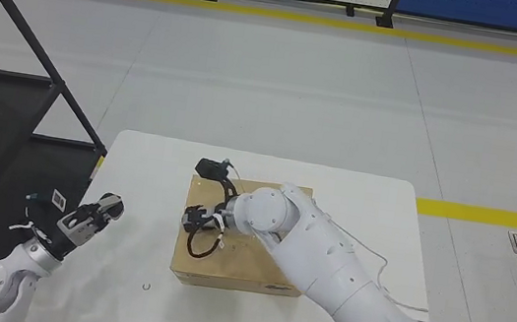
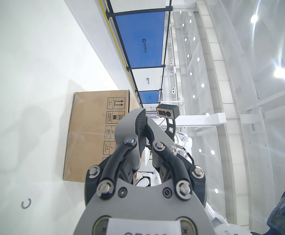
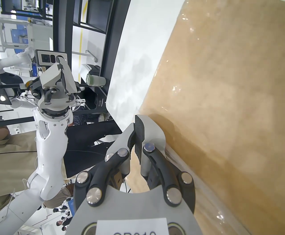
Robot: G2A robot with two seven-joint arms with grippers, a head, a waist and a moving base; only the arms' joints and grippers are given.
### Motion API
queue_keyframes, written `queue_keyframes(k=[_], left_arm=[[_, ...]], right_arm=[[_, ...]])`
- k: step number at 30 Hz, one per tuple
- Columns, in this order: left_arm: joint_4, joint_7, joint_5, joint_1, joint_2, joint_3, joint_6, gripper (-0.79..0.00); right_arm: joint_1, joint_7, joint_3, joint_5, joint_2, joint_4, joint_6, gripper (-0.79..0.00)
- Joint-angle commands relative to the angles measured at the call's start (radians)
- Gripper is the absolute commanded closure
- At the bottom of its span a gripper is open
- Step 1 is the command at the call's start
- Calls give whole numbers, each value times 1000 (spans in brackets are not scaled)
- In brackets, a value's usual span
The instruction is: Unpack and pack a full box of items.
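Note:
A closed brown cardboard box point(image 1: 259, 261) lies flat in the middle of the white table point(image 1: 362, 201); its printed side point(image 2: 95, 133) faces my left arm. My right gripper point(image 1: 193, 219) hangs just above the box's taped top point(image 3: 222, 89) near its left edge, fingers shut with nothing between them point(image 3: 137, 135). My left gripper point(image 1: 111, 205) is at the table's left edge, well clear of the box, also shut and holding nothing point(image 2: 144, 124). It is seen farther off in the right wrist view as the left gripper point(image 3: 61, 73).
A small metal ring point(image 1: 148, 288) lies on the table in front of the box's left corner, the ring point(image 2: 26, 203) being close to my left arm. A black metal frame point(image 1: 14, 57) stands beyond the table's left side.

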Motion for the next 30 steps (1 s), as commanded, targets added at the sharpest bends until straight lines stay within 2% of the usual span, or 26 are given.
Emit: queue_keyframes(k=[1, 7, 14, 22, 30], left_arm=[[6, -7, 1, -2, 1, -1, 0, 0], [17, -27, 6, -13, 5, -3, 3, 0], [18, -42, 12, -37, 7, 10, 8, 0], [15, -42, 27, -66, 7, 41, 15, 0], [5, -30, 47, -89, 6, 71, 28, 0]], right_arm=[[7, -5, -7, 4, -19, 28, -8, 0], [31, -2, -7, 8, -56, 97, -30, 0], [29, 27, 24, -7, -49, 113, -27, 0], [-15, 14, 90, -61, 6, 39, 5, 0], [-124, 46, 209, -146, 104, -172, 54, 0]])
